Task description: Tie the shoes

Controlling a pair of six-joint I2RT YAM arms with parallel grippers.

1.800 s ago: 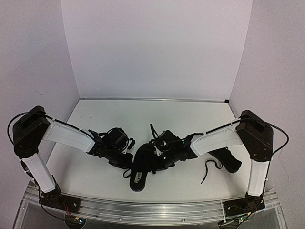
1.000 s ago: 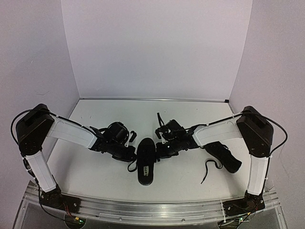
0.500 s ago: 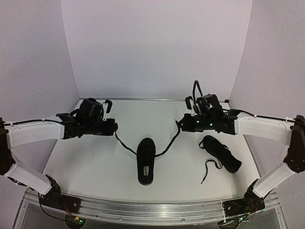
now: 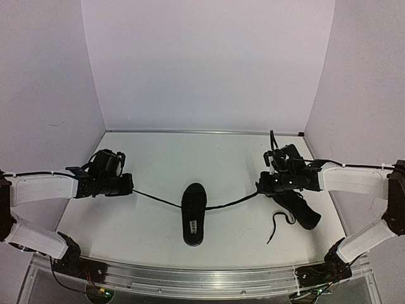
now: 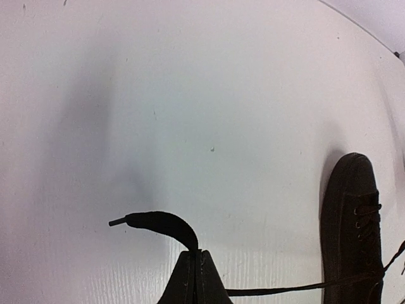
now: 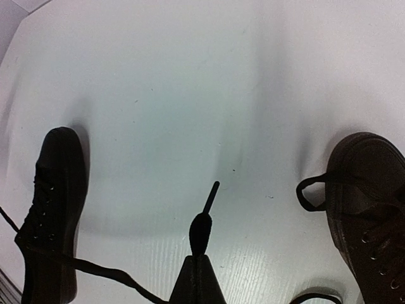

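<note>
One black shoe (image 4: pixel 193 215) lies in the middle of the table, toe pointing away from me. Its two laces run out sideways, nearly straight. My left gripper (image 4: pixel 130 187) is shut on the left lace (image 4: pixel 158 199), whose tip (image 5: pixel 158 221) curls out past the closed gripper (image 5: pixel 196 253). On the other side, the right gripper (image 4: pixel 259 187) is shut on the right lace (image 4: pixel 231 202), whose end (image 6: pixel 202 228) sticks up from that closed gripper (image 6: pixel 204 258). The second shoe (image 4: pixel 296 208) lies at the right, just under the right arm, with a loose lace (image 4: pixel 278 223).
White walls close the table in at the back and on both sides. A metal rail (image 4: pixel 202 278) with the arm bases runs along the near edge. The left arm stretches low over the table's left side.
Both grippers have moved further apart and lower, each with its lace end. The middle shoe's laces, slack and drooping half a second ago, are now drawn nearly straight. The shoe has stayed put.
</note>
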